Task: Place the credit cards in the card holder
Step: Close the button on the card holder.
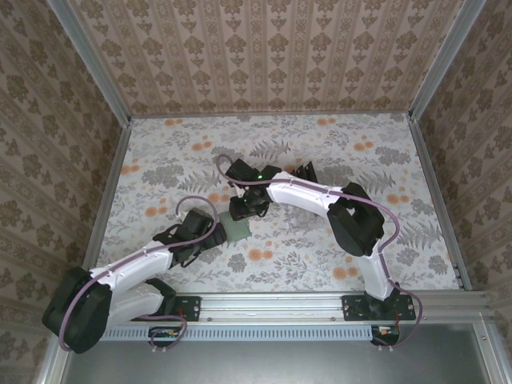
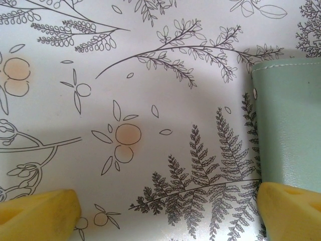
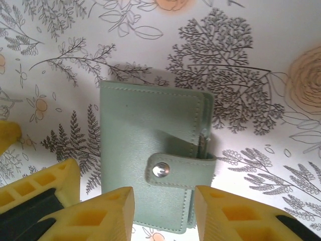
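While the left gripper (image 2: pixel 168 218) is held wide apart, the right gripper (image 3: pixel 164 216) is seen partly parted over one snapped-shut card holder (image 3: pixel 150 130).

A pale grey-green card holder (image 3: pixel 145 140) with a silver snap (image 3: pixel 160 170) sits mid-frame on a white table (image 3: pixel 251 60) printed with grey ferns and orange blossoms; yellow fingers (image 3: pixel 100 213) of the right end effector (image 3: pixel 164 203) line the lower edge. Beige damask wallpaper (image 1: pixel 264 48) rings the overhead view.
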You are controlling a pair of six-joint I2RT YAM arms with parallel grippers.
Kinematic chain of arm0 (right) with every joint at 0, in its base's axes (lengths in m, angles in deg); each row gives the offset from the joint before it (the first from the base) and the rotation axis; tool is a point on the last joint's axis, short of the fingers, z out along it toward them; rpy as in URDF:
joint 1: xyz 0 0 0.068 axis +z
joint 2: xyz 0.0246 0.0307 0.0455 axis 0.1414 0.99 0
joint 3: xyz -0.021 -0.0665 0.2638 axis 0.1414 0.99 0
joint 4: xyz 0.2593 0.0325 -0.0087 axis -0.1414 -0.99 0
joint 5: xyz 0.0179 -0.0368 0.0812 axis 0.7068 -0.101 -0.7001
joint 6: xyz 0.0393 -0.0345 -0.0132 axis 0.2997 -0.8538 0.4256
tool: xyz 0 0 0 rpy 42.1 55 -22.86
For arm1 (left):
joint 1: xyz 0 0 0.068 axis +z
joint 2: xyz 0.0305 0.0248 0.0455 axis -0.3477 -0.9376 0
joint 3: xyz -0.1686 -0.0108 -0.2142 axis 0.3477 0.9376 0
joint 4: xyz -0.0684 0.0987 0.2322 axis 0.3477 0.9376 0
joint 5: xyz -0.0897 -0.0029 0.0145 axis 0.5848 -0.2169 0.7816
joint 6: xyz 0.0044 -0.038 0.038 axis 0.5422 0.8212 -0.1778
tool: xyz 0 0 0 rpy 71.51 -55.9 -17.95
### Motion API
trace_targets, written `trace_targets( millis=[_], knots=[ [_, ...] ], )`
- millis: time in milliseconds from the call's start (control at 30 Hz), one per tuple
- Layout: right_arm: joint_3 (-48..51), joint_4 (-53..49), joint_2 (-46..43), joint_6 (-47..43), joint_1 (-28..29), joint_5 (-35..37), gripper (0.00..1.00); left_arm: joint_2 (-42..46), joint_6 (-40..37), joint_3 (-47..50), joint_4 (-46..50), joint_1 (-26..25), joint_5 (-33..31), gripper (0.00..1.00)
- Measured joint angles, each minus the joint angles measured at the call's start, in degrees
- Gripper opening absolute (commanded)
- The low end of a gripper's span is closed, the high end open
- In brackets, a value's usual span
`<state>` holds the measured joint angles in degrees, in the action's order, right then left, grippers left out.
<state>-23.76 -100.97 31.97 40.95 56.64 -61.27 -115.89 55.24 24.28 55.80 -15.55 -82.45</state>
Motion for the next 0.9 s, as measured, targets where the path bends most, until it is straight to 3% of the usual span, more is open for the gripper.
trace_targets(
  millis=[200, 567, 900],
  knots=[
    [-3.5, -2.4, 3.4, -1.4, 1.3, 1.0, 0.37, 0.7, -0.1, 0.4, -0.3, 0.4, 0.5, 0.97],
    [-5.0, -4.1, 5.4, -2.5, 1.4, 3.0, 0.25, 1.0, -0.2, 0.7, -0.7, 0.8, 0.9, 0.97],
    [-6.0, -4.3, 5.4, -2.6, 1.4, 3.2, 0.26, 1.0, -0.2, 0.8, -0.9, 0.8, 0.9, 0.97]
  ],
)
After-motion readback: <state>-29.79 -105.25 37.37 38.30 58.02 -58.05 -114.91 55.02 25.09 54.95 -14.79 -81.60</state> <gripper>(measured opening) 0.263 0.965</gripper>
